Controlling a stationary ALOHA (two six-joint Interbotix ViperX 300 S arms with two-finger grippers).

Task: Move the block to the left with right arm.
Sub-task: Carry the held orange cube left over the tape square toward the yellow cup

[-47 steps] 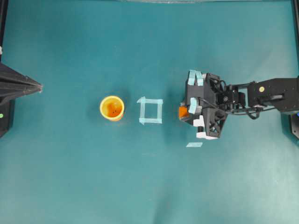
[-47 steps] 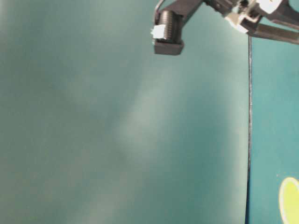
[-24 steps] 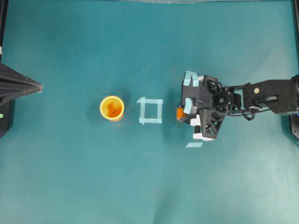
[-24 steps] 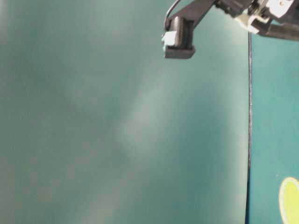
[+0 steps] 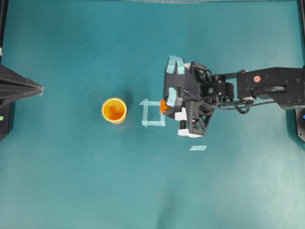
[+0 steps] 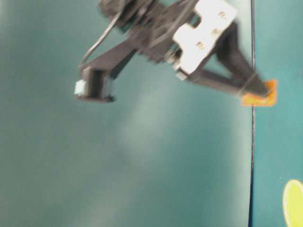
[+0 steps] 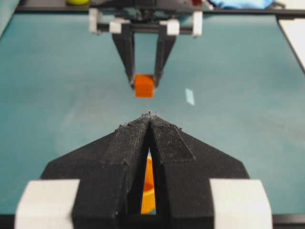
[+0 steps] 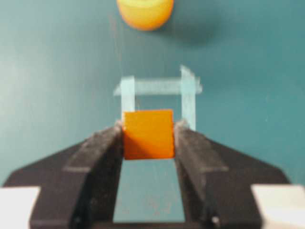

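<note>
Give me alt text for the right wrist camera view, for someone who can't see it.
The right gripper holds a small orange block between its two black fingers, above a teal table. Just beyond the block lies a pale blue tape square, and a yellow-orange cup sits at the top edge.

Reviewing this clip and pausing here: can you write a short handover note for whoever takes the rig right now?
Right gripper: shut on the block, lifted off the table.
Left gripper: shut, holding nothing, parked at the left edge.
Block: seen from overhead, at the right edge of the tape square; the cup stands left of the square.
Done: block picked up.
Left: carry it further left and set it down.
</note>
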